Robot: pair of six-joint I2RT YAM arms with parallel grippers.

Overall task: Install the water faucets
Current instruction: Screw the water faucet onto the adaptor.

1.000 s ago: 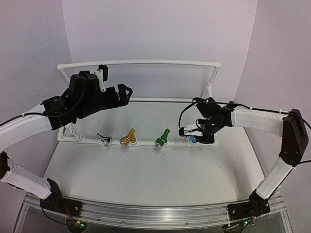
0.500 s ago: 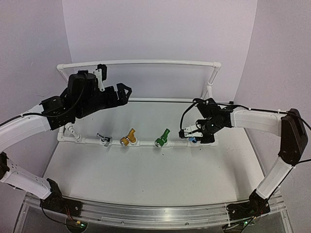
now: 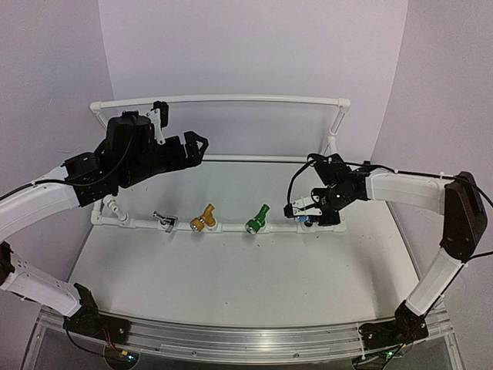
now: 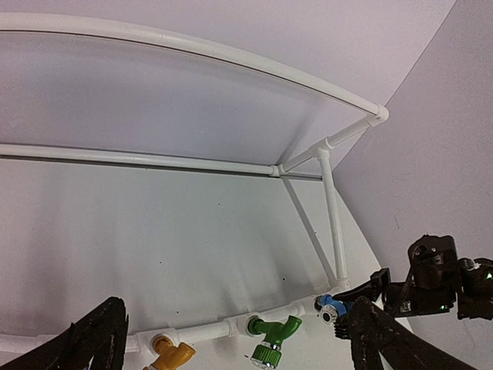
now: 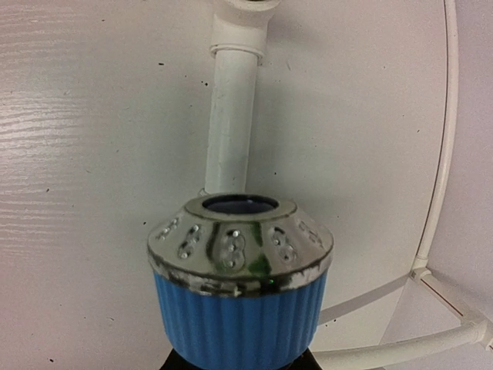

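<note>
One blue faucet (image 5: 240, 285) clamped in R gripper (image 3: 304, 214), nozzle pointing out along finger axis; L gripper (image 3: 197, 148) jaws spread wide.

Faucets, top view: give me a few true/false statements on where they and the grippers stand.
1. Left to right along the front pipe: silver faucet, yellow faucet, green faucet, blue faucet. True.
2. The left gripper holds the silver faucet. False: it is open, empty and raised above the pipe.
3. The right gripper is at the blue faucet. True.
4. The green faucet lies loose on the table. False: it sits on the front pipe, between yellow and blue.
</note>
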